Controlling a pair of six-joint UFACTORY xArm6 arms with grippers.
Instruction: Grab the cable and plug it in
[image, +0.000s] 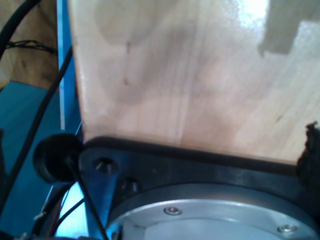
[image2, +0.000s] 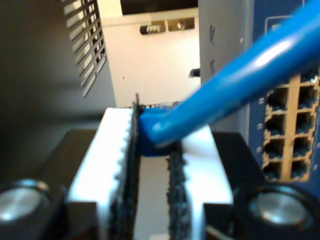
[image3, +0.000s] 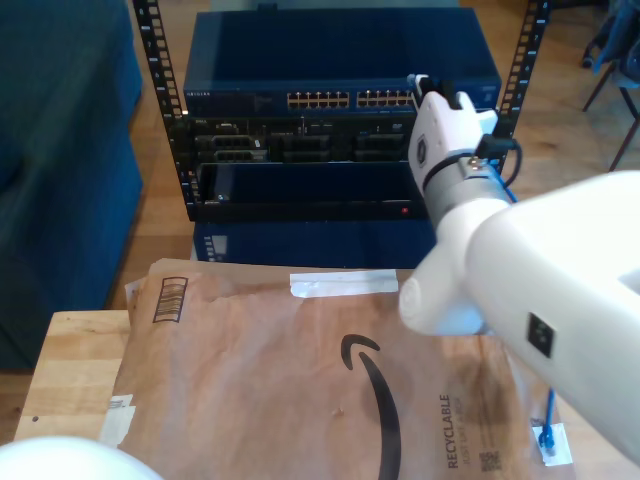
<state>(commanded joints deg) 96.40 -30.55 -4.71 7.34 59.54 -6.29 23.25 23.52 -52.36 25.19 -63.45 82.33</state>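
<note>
The bright blue cable (image2: 240, 75) runs up and away from the jaws of my second gripper (image2: 155, 135), which is shut on its end between white fingers (image2: 115, 145) with black toothed pads. Just beside it are the ports of a blue network switch (image2: 290, 135). In the exterior view my second gripper (image3: 440, 90) is up at the right end of the switch's port row (image3: 350, 100). More of the cable (image3: 549, 405) hangs down at the exterior view's right, and its other plug (image3: 545, 437) lies on the table.
A brown paper mailer (image3: 300, 370) covers most of the wooden table (image3: 70, 360). The switch sits in a black rack (image3: 300, 150) with perforated posts. A blue sofa (image3: 60, 150) stands at the exterior view's left. The first wrist view shows tabletop (image: 200, 75), a black base plate (image: 200, 165) and black wires (image: 35, 125).
</note>
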